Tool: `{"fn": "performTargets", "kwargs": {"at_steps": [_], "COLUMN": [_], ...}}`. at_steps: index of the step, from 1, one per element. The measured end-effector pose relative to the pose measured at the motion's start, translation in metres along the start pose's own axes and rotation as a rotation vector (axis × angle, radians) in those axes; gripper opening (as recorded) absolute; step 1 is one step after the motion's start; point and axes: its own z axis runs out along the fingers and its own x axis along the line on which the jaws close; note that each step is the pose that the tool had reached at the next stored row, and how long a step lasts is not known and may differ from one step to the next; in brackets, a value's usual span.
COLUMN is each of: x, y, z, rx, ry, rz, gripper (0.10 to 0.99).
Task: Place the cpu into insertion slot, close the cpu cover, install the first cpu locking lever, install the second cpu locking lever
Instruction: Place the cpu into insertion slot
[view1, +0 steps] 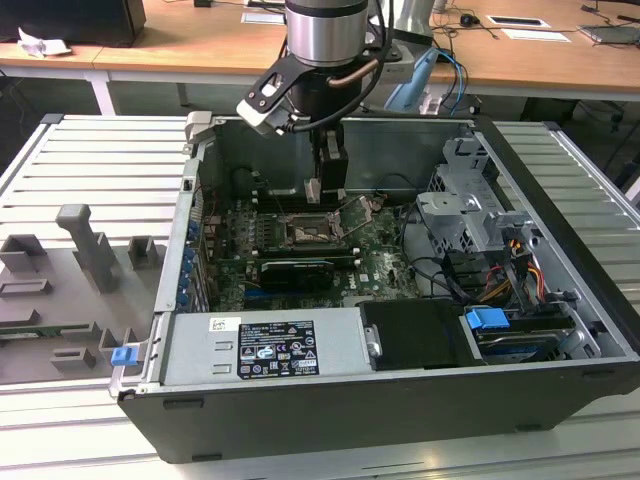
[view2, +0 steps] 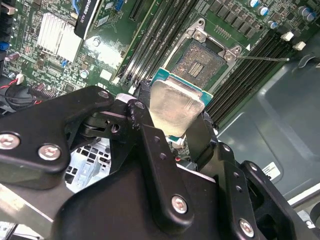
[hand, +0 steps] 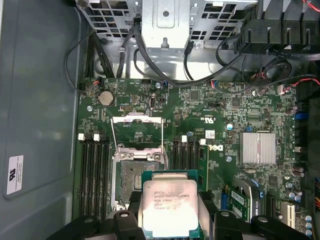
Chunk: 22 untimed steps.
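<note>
Your gripper (view2: 174, 122) is clamped on the cpu (view2: 176, 102), hanging just above the insertion slot (view2: 200, 62), cpu cover (hand: 137, 120) flipped open.

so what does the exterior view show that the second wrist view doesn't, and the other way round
Exterior view: the whole open computer case, the grey power-supply box and the arm reaching in from above. Second wrist view: the gripper shut on the cpu, which is not yet seated. Both: the empty insertion slot on the green circuit board.
</note>
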Motion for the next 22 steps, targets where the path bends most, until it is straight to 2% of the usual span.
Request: {"fn": "performTargets", "kwargs": {"at_steps": [10,16,22], "x": [0.0001,0.0001,0.0000], "y": [-0.0003,-0.0008,-0.0012], "z": [0.0027,0.0047,0.0086], "rx": [0.000,-0.001,-0.001], "ry": [-0.0008,-0.0053,-0.0085], "rz": [0.009,0.065,0.066], "gripper": [0.529,0.529,0.529]}}
